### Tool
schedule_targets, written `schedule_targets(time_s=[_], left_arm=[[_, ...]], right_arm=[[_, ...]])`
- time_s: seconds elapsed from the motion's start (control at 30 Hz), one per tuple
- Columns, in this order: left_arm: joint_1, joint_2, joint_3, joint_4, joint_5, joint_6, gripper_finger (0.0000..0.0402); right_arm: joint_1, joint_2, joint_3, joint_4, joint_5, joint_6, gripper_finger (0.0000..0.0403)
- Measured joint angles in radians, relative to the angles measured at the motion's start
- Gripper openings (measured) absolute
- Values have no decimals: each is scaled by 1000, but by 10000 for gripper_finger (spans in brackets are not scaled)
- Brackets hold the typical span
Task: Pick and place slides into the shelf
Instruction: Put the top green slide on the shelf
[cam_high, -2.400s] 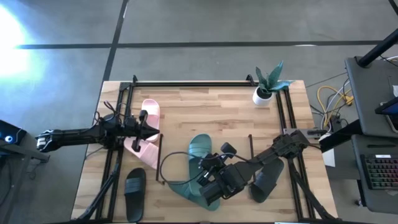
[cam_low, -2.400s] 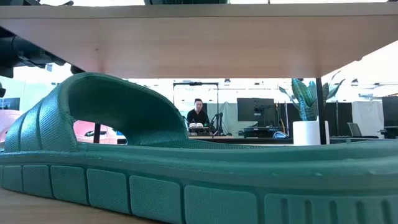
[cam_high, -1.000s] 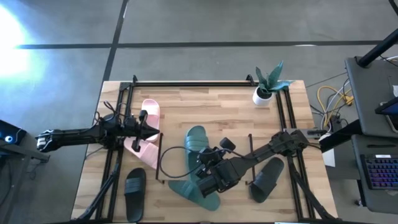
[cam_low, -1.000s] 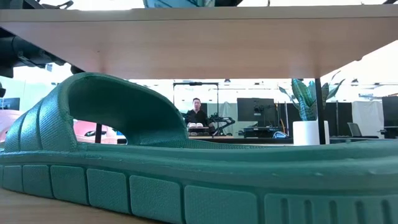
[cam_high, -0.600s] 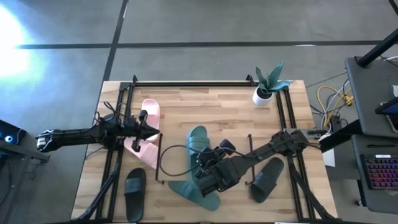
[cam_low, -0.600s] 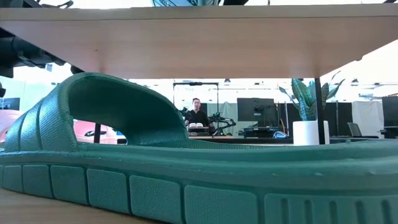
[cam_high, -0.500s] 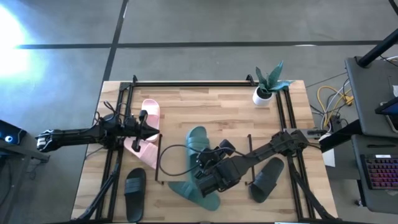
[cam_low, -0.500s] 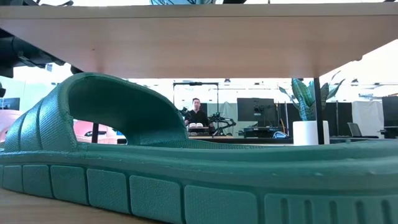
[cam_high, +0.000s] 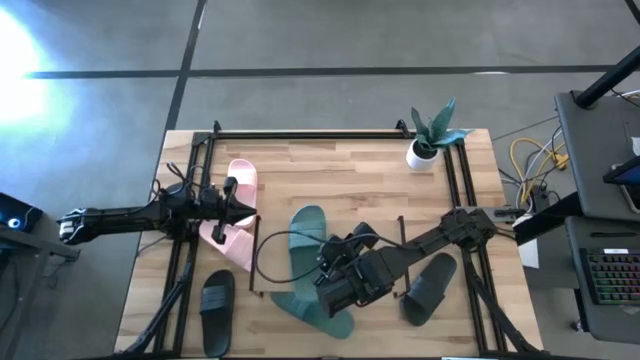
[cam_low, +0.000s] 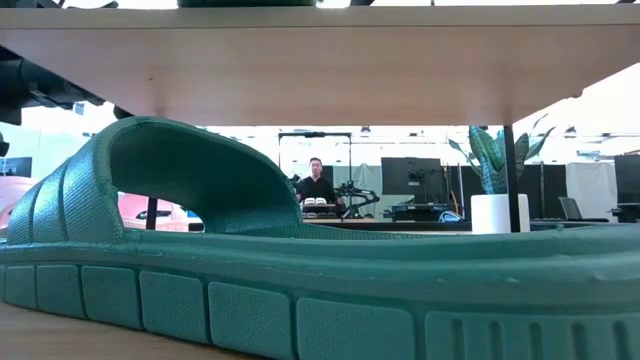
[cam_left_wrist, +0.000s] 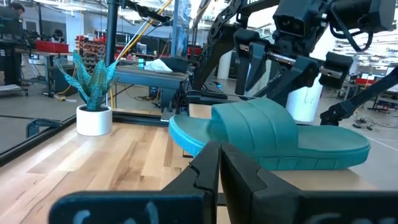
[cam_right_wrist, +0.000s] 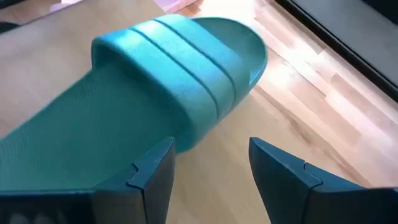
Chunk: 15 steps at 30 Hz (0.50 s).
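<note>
One teal slide (cam_right_wrist: 155, 81) lies flat on the shelf's light-wood board (cam_right_wrist: 298, 106), strap up. My right gripper (cam_right_wrist: 211, 180) hovers open just above its heel half, one finger over its edge and the other over bare board, touching nothing; the left wrist view shows those fingers (cam_left_wrist: 245, 62) clear above the strap (cam_left_wrist: 255, 121). A second teal slide (cam_low: 200, 250) rests sole-down on the table under the board (cam_low: 320, 70). Two pale pink slides (cam_high: 235, 215) lie at the left, with my left gripper (cam_high: 243, 200) shut and level over them. Black slides lie at the near left (cam_high: 217, 310) and near right (cam_high: 430, 290).
A potted plant (cam_high: 430, 135) stands at the far right corner of the table. Thin black frames (cam_high: 255, 255) rise at the shelf's ends, and a black cable (cam_high: 275, 250) loops beside the right arm. Bare wood shows along the table's far side (cam_high: 340, 170).
My right gripper has opened, let go of the teal slide and risen a little above it. The slide has settled flat on the shelf board, its toe end swung slightly toward the table's left.
</note>
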Motion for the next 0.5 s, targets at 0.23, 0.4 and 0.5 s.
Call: schedule_targets(time_s=[0.23, 0.4, 0.5], left_arm=[[0, -1, 0, 0, 0, 0, 0], [0, -1, 0, 0, 0, 0, 0], [0, -1, 0, 0, 0, 0, 0]], right_arm=[[2, -53, 0, 27, -368, 56, 190], [37, -52, -11, 151, -580, 180, 184], [72, -51, -29, 264, -564, 297, 182]])
